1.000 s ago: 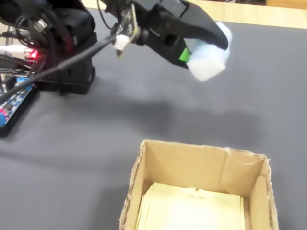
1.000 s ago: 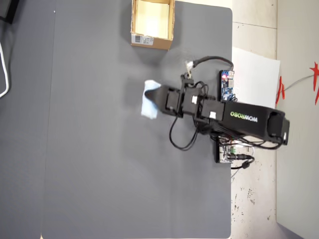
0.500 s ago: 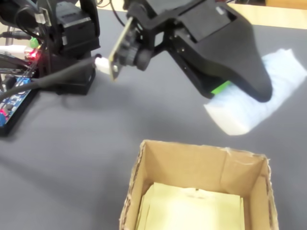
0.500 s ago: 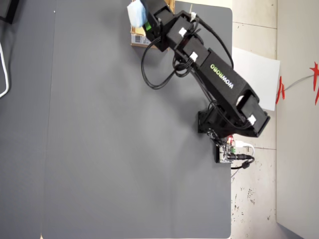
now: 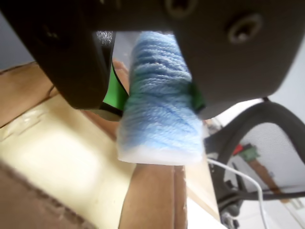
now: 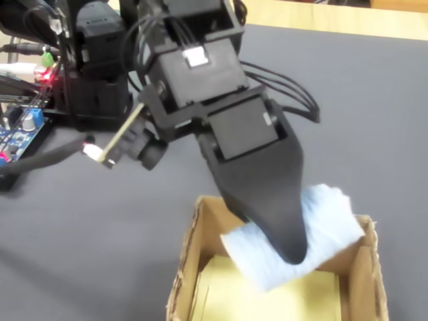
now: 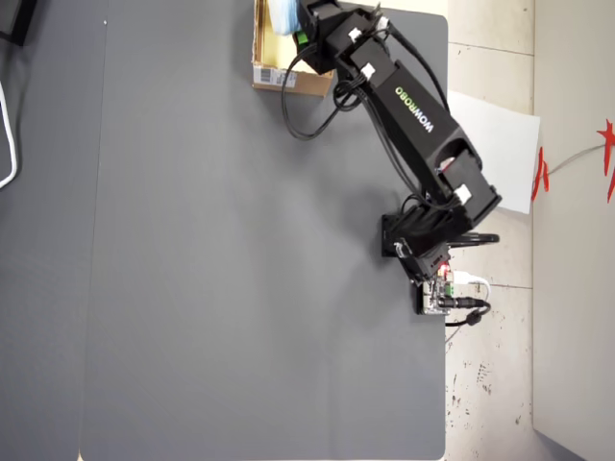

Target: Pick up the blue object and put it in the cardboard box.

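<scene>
The blue object (image 5: 159, 109), a bundle of pale blue yarn, is pinched between my gripper's (image 5: 159, 102) black jaws with green pads. It hangs above the pale yellowish inside of the cardboard box (image 5: 62, 157). In the fixed view the blue object (image 6: 328, 224) is held over the open box (image 6: 364, 267) under the gripper (image 6: 291, 251), whose black jaw covers its middle. From overhead the blue object (image 7: 282, 14) and the gripper (image 7: 291, 21) sit over the box (image 7: 288, 79) at the top edge, white label showing.
The arm's base (image 7: 428, 235) and a blue circuit board (image 6: 20, 130) with cables stand on the grey mat (image 7: 240, 269). A chair frame and a white cable (image 5: 248, 179) lie beyond the box.
</scene>
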### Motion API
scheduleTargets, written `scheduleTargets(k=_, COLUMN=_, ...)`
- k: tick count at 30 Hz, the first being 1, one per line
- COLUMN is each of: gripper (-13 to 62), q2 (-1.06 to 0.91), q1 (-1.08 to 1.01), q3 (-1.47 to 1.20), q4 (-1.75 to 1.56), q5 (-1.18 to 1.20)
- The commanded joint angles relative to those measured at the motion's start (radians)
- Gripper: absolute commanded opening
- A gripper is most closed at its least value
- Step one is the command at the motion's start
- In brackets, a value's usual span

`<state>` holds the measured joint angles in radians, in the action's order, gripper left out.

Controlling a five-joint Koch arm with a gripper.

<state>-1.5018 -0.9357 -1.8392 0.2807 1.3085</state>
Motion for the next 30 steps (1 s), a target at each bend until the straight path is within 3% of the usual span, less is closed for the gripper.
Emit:
scheduleTargets(k=1, gripper=27.1, q2=-0.021, q1=0.002, q3=0.018, q4=-0.012, q5=0.060)
scheduleTargets(k=9, gripper=32.2, q2=-0.040, q1=-0.005, q3=-0.021, q4=-0.020, q5=0.086)
scheduleTargets(k=18, gripper=32.3, q2=-0.095, q1=0.015, q3=-0.034, q4=-0.091, q5=0.206)
scheduleTargets(k=30, gripper=32.4, q2=-0.371, q1=0.278, q3=-0.184, q4=-0.222, q5=0.307)
